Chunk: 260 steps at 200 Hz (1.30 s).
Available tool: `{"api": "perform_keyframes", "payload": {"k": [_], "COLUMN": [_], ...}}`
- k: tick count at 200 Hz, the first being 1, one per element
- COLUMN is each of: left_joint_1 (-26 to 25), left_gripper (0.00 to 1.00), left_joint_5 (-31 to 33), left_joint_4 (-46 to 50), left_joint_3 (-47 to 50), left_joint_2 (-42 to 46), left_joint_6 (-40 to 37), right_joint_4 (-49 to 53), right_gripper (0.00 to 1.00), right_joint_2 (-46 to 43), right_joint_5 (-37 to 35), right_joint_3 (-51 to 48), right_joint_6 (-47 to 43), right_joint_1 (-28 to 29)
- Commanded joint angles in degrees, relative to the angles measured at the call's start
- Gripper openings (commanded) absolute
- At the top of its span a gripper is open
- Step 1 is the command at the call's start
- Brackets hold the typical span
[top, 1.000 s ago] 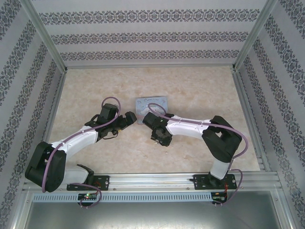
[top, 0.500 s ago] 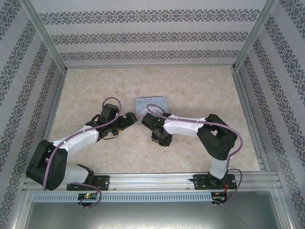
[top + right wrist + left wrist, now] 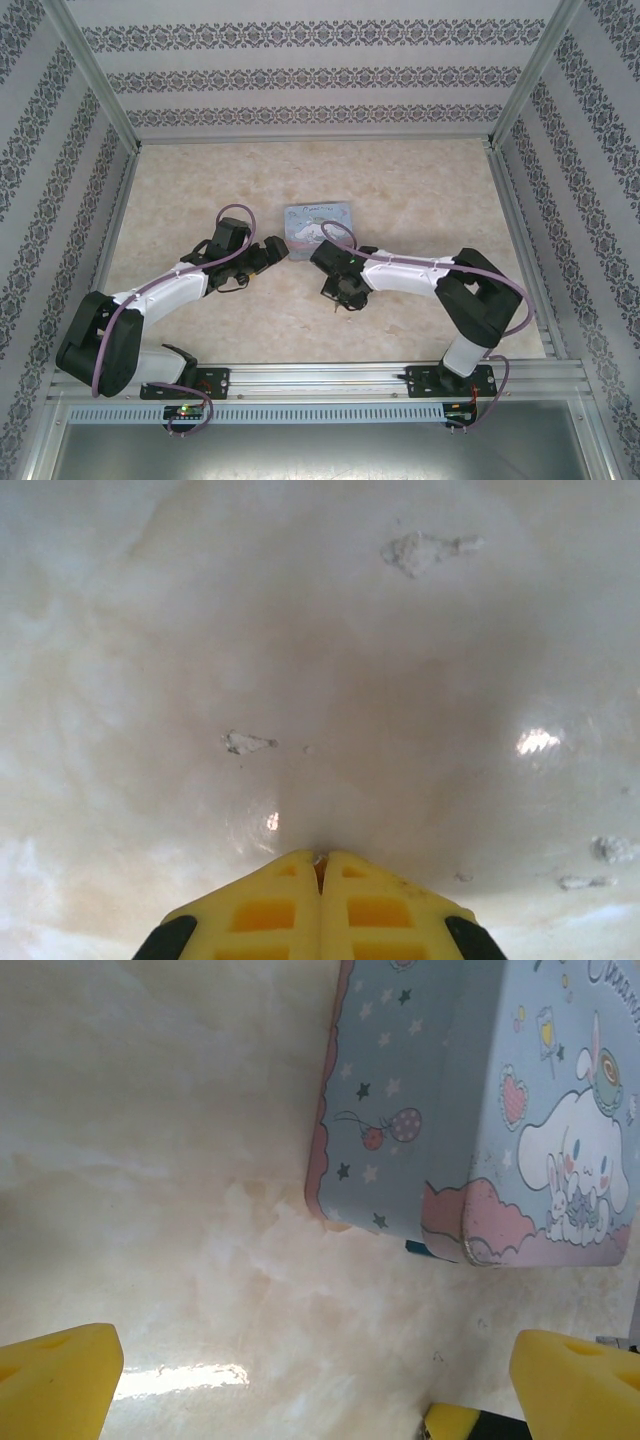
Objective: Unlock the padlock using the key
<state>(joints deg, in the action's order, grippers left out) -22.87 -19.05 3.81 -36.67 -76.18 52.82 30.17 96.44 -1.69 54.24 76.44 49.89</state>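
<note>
The right fingers (image 3: 285, 905) are pressed together on the surface (image 3: 300, 630) with a key just discernible between them, so lift slowly and confirm the pinch before nearing the likely padlock (image 3: 417, 1248), a teal sliver at the cartoon tin (image 3: 420, 1080) corner facing the wide-apart left fingers (image 3: 60, 1380).
</note>
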Motion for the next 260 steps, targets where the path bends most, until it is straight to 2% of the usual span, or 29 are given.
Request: {"api": "perform_keyframes", "payload": {"k": [1, 52, 76, 95, 114, 134, 161, 183, 225, 260], "left_joint_1": [-0.39, -0.48, -0.69, -1.15, -1.46, -2.24, -4.55, -6.10, -7.60, -8.83], "left_gripper": [1.00, 1.00, 1.00, 0.99, 1.00, 1.00, 0.97, 0.91, 0.68, 0.64], "left_joint_5": [-1.94, -7.53, -9.35, -10.22, -10.94, -11.38, -9.57, -8.39, -7.30, -4.39], "left_joint_4": [-0.42, -6.45, -9.37, -10.34, -13.34, -19.41, -24.37, -26.75, -37.41, -44.49], "left_joint_3": [-2.59, -4.28, -5.24, -6.31, -6.33, -5.65, -6.99, -9.18, -10.40, -10.29], "left_joint_2": [0.25, -0.82, -1.64, -2.03, -2.36, -3.40, -5.17, -7.26, -13.54, -16.90], "left_joint_6": [-0.53, 2.97, 5.23, 6.14, 9.90, 17.01, 26.82, 34.16, 50.62, 58.53], "right_joint_4": [-3.44, -10.24, -14.66, -20.23, -25.12, -29.41, -37.35, -44.03, -47.95, -51.92], "right_gripper": [0.00, 0.00, 0.00, 0.00, 0.00, 0.00, 0.00, 0.00, 0.00, 0.00], "right_joint_2": [-4.80, -15.43, -19.43, -22.15, -24.02, -24.72, -23.47, -22.70, -24.39, -25.49], "right_joint_5": [-0.06, 3.22, 8.14, 14.95, 19.75, 21.70, 21.76, 19.09, 11.34, 6.30], "right_joint_3": [-1.60, -3.74, -5.03, -6.82, -8.24, -9.81, -11.99, -13.12, -12.64, -14.11], "right_joint_6": [-5.68, -15.73, -21.22, -24.78, -25.78, -22.33, -14.75, -9.39, -7.89, -6.41], "right_joint_1": [-2.00, -7.96, -11.96, -15.79, -18.92, -20.91, -20.73, -19.41, -16.13, -15.21]}}
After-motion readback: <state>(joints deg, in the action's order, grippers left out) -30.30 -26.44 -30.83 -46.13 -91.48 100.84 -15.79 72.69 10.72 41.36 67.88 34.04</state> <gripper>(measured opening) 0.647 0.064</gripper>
